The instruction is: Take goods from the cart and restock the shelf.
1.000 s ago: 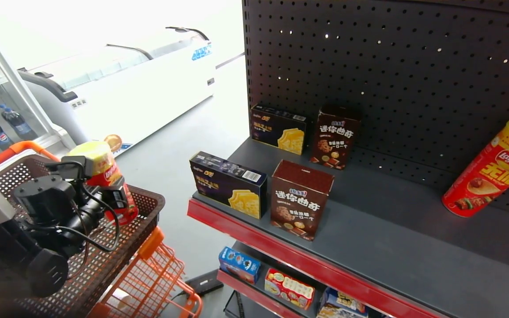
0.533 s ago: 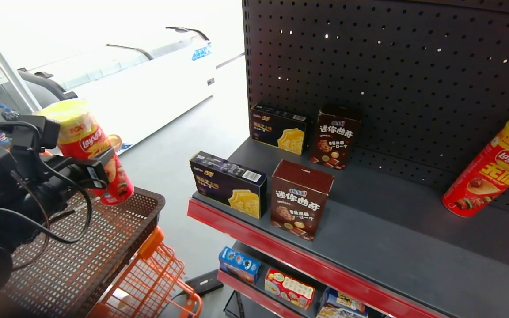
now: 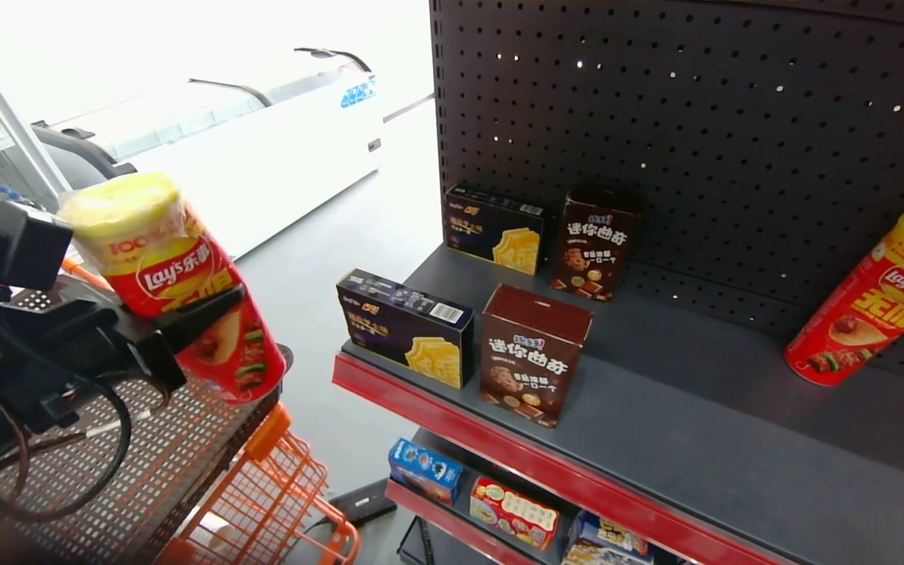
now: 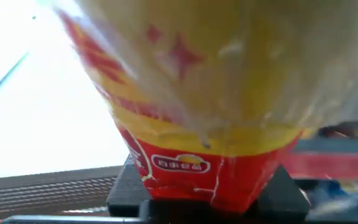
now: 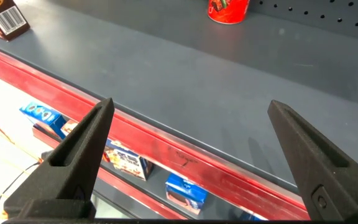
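In the head view, a red chip can with a yellow lid is gripped by the left end effector at about 9 o'clock. It is tilted and held above the cart, clear of the mesh basket. The shelf is seen towards 3 o'clock. Two dark blue boxes and two brown boxes stand on it, and a second can stands near the pegboard.

In the left wrist view, the chip can is seen close up, clamped low down between the dark pads.

In the right wrist view, the right end effector is held spread wide with nothing between its fingers, over the shelf and its red front edge.
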Available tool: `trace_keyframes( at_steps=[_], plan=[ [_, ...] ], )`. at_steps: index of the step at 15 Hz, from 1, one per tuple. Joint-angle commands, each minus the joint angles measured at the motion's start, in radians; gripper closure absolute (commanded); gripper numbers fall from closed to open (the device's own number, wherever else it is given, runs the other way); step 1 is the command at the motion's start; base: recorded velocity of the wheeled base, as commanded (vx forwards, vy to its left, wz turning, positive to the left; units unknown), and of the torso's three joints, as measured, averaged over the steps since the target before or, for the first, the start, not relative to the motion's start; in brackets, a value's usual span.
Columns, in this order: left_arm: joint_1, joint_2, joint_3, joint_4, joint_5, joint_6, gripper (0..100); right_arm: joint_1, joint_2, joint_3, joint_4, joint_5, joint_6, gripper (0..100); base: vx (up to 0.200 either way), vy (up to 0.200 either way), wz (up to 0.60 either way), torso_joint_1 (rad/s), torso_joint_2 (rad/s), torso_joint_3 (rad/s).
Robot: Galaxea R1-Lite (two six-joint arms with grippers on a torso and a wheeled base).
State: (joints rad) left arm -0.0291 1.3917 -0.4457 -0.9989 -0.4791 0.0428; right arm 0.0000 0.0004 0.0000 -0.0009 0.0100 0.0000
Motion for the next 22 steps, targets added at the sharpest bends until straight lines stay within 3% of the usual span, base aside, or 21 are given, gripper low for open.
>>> trace_keyframes(
  at_steps=[1,2,4,5,7,10,15,20,22],
  plan=[
    [-0.052,-0.125,0.027,0.068,-0.067,-0.001,100,0.0,0.0,0.0,0.001,0.001,0.0,0,0.0,0.0,0.0,0.0,0.0,0.0],
    [-0.058,-0.142,0.038,0.092,-0.147,0.0,100,0.0,0.0,0.0,0.001,0.001,0.0,0,0.0,0.0,0.0,0.0,0.0,0.0],
    [-0.075,-0.143,0.045,0.091,-0.2,0.005,100,0.0,0.0,0.0,0.001,0.001,0.0,0,0.0,0.0,0.0,0.0,0.0,0.0],
    [-0.11,-0.143,0.065,0.083,-0.233,0.003,100,0.0,0.0,0.0,0.001,0.001,0.0,0,0.0,0.0,0.0,0.0,0.0,0.0],
    [-0.118,-0.151,0.101,0.082,-0.254,0.003,100,0.0,0.0,0.0,0.001,0.001,0.0,0,0.0,0.0,0.0,0.0,0.0,0.0],
    [-0.146,-0.157,0.079,0.091,-0.263,-0.003,100,0.0,0.0,0.0,-0.001,0.001,0.0,0,0.0,0.0,0.0,0.0,0.0,0.0],
    [-0.327,-0.163,0.102,0.109,-0.268,-0.004,100,0.0,0.0,0.0,0.001,0.001,0.0,0,0.0,0.0,0.0,0.0,0.0,0.0],
    [-0.391,-0.158,0.108,0.111,-0.299,-0.004,100,0.0,0.0,0.0,0.001,0.002,-0.002,0,0.0,0.0,0.0,0.0,0.0,0.0],
    [-0.393,-0.157,0.108,0.111,-0.308,-0.004,100,0.002,0.0,0.0,0.002,0.002,-0.003,0,0.0,0.0,0.0,0.0,0.0,0.0]
  ],
)
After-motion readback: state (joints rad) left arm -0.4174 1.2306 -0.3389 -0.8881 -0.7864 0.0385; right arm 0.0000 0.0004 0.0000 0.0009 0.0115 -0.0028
